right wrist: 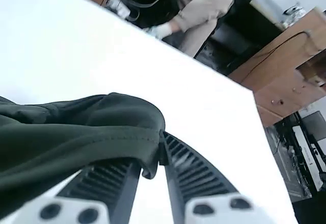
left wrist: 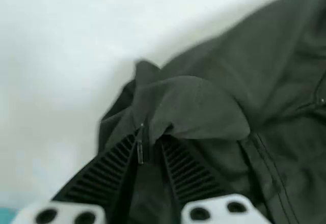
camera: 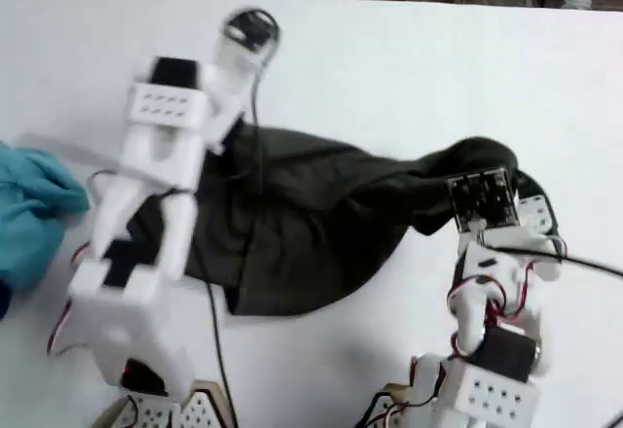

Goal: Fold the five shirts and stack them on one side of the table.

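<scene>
The table (camera: 389, 49) spreads bare beyond both grippers. Between them sprawls the dark shirt (camera: 311, 214), crumpled and not yet folded, one end at each set of fingertips. A teal shirt (camera: 34, 214) lies bunched outboard of the left arm, likely parked for its turn. The left gripper (left wrist: 150, 138) is clenched on a fold of the dark cloth, and the right gripper (right wrist: 153, 152) pinches its hem, probably so the two can pull it flat.
</scene>
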Robot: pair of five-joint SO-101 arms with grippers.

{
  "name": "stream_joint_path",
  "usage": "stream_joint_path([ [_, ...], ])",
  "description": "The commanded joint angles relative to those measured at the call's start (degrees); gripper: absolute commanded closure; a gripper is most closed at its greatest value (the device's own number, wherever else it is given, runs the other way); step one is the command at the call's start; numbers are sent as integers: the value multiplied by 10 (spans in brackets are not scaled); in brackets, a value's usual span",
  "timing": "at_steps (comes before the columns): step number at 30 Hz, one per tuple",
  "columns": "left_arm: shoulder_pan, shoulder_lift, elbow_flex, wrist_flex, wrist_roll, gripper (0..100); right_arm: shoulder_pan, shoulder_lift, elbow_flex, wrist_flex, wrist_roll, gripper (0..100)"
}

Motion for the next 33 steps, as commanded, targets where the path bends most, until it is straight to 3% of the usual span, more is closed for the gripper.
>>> stream_joint_path([
  [1, 11, 86, -108, 36, -6, 948, -1, 22, 24, -53, 24, 978],
  [7, 6, 135, -321, 214, -6, 699, -1, 47, 31, -65, 29, 978],
  [12, 13, 77, -341, 212, -6, 710, 0, 72, 31, -90, 29, 978],
  [16, 67, 1, -237, 213, -6, 710, 0, 91, 31, -109, 29, 978],
  [23, 175, -149, 56, 196, -44, 714, 36, 106, 28, -138, 29, 978],
  [33, 120, -177, 269, 67, -129, 714, 65, 102, 27, -138, 30, 978],
])
